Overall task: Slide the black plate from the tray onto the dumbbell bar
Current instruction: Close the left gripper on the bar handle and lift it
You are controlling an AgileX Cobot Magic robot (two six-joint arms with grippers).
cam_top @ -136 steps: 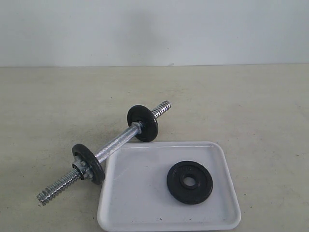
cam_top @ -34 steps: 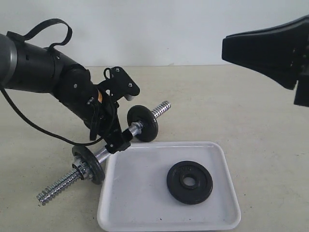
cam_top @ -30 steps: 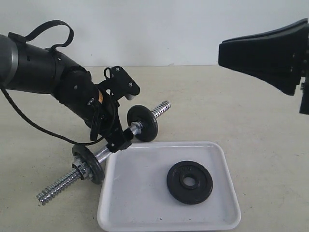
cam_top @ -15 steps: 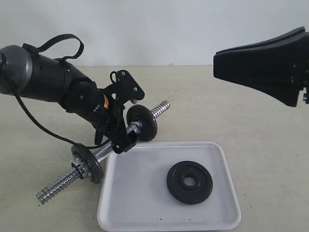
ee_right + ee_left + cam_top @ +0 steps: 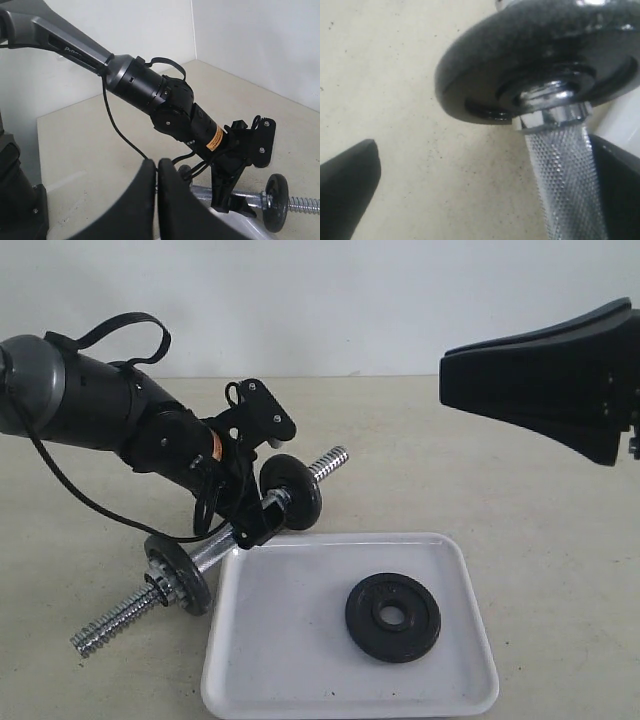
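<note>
The black plate lies flat in the white tray, right of its middle. The dumbbell bar lies slanted on the table by the tray's far left corner, with one black disc near its low end and another further up. My left gripper is open and straddles the knurled middle, which rests against one finger; the other finger stands well apart. My right gripper hangs high at the right, shut and empty.
The tray's front edge lies close to the picture's lower edge. The left arm and its cable loop stretch over the left part of the table. A pale wall stands behind the table.
The left arm has come in and set its open fingers around the bar. The bar has slid a little to the left. The right gripper has come well in from the right.
</note>
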